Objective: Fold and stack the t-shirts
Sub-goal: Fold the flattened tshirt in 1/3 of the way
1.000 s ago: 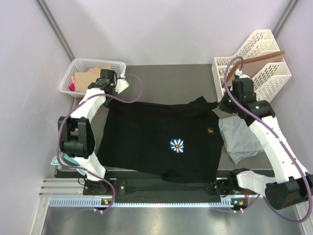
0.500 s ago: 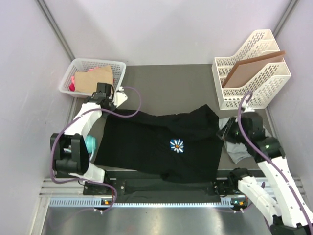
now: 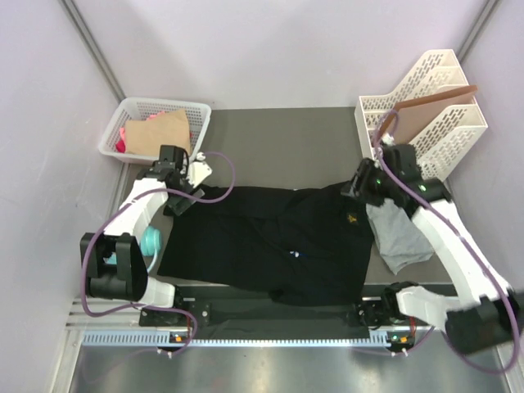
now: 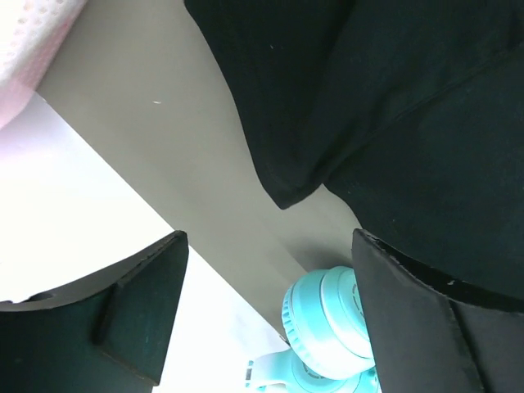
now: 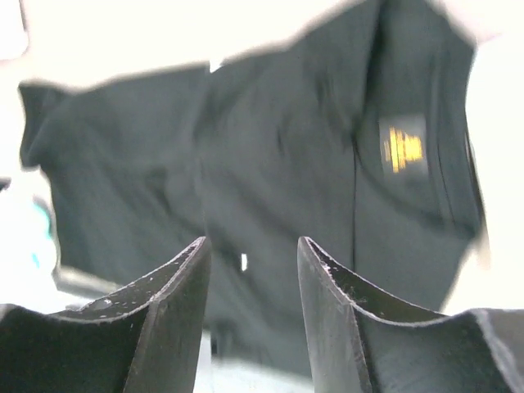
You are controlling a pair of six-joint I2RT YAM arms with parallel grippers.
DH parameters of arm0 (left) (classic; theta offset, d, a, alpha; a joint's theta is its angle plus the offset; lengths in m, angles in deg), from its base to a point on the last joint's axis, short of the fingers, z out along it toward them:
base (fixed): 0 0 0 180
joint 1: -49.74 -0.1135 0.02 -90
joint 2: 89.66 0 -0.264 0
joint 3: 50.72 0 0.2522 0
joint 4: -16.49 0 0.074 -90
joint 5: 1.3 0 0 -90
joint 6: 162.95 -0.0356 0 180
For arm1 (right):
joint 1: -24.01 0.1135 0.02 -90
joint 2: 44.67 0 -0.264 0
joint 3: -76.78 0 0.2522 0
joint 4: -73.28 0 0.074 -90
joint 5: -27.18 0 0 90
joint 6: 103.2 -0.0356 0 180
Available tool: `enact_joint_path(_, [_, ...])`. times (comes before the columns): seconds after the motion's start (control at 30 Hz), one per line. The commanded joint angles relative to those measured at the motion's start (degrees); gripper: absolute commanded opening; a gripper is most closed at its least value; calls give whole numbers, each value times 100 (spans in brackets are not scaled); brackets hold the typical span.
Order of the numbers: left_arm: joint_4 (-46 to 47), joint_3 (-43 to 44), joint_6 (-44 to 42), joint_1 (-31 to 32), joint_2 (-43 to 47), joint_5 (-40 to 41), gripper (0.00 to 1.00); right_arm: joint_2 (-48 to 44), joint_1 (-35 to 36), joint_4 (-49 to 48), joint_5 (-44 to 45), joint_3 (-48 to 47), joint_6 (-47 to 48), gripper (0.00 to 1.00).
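The black t-shirt (image 3: 270,241) lies folded over on the table's middle, its print almost hidden; a small yellow label (image 3: 351,218) shows near its right side. The light grey t-shirt (image 3: 403,237) lies crumpled to its right, partly under my right arm. My left gripper (image 3: 182,199) hovers at the black shirt's far left corner, and in the left wrist view the left gripper (image 4: 268,246) is open and empty beside the black cloth (image 4: 393,98). My right gripper (image 3: 360,184) is over the far right corner; the right wrist view shows the right gripper (image 5: 250,246) open above the black shirt (image 5: 270,164).
Teal headphones (image 3: 151,241) sit at the shirt's left edge, below my left gripper (image 4: 327,323). A white basket (image 3: 131,110) with cardboard stands back left. A white file rack (image 3: 426,131) holding a brown board (image 3: 430,100) stands back right.
Both grippers pulled the black shirt's far edge toward the front, folding it over the print, then let go and opened. The right arm ended slightly lower and farther from the rack.
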Motion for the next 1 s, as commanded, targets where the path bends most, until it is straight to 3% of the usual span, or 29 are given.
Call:
enact_joint_path(0.0, [3, 283, 206, -29, 140, -163, 86, 1399, 33, -1092, 295, -325, 233, 46])
enact_joint_path(0.1, [118, 415, 294, -21, -27, -268, 86, 2069, 51, -1303, 463, -256, 295, 44])
enact_joint_path(0.43, [250, 1522, 926, -29, -1301, -751, 83, 2941, 33, -1664, 1095, -114, 418, 40])
enact_joint_path(0.83, [390, 1813, 1076, -179, -2189, -778, 77, 3926, -46, -1909, 1131, -694, 576, 38])
enact_joint_path(0.93, [504, 1743, 1041, -187, -2251, -700, 77, 4075, -90, -1980, 1052, -773, 620, 29])
enact_joint_path(0.97, [548, 1734, 1032, -188, -2294, -664, 76, 4084, -98, -1989, 1043, -782, 629, 21])
